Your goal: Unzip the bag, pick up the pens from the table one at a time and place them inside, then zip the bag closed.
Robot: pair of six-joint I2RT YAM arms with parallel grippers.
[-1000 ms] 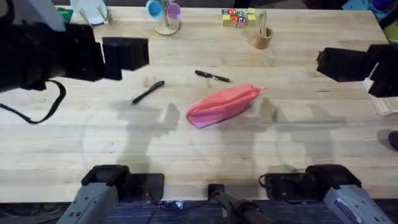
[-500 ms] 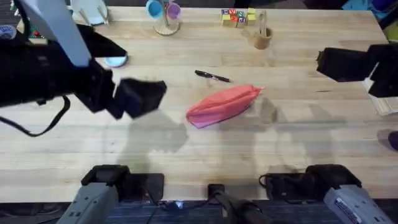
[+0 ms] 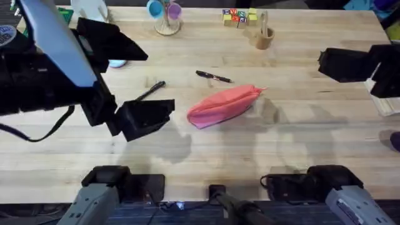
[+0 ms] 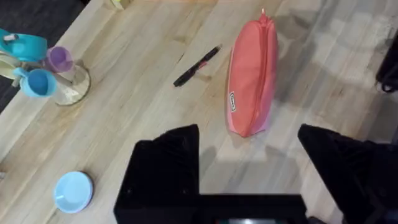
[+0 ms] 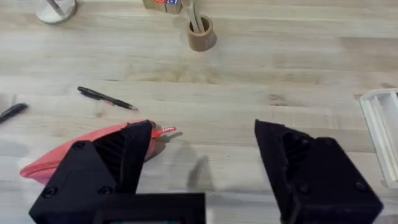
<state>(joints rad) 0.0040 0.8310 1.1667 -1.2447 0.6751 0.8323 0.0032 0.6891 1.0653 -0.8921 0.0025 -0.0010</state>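
The pink bag (image 3: 222,105) lies slanted in the middle of the table (image 3: 250,162), and its zipper looks shut in the left wrist view (image 4: 252,81). One black pen (image 3: 213,76) lies just behind the bag. The other pen (image 3: 152,90) lies to its left, partly under my left arm. My left gripper (image 3: 149,119) hovers left of the bag, open and holding nothing (image 4: 249,171). My right gripper (image 3: 342,64) hangs high at the right, open and holding nothing (image 5: 202,168). Its wrist view shows the bag (image 5: 59,160) and the far pen (image 5: 106,98).
A stand with blue and purple cups (image 3: 165,14) and a small blue dish (image 3: 116,62) are at the back left. Coloured blocks (image 3: 239,16) and a brown cup of sticks (image 3: 263,37) sit at the back right. A white tray (image 5: 380,127) lies at the right edge.
My left arm has swung from the back left forward and right, bringing its gripper close to the bag's left end. The left pen was covered, then shows again. The right arm is still.
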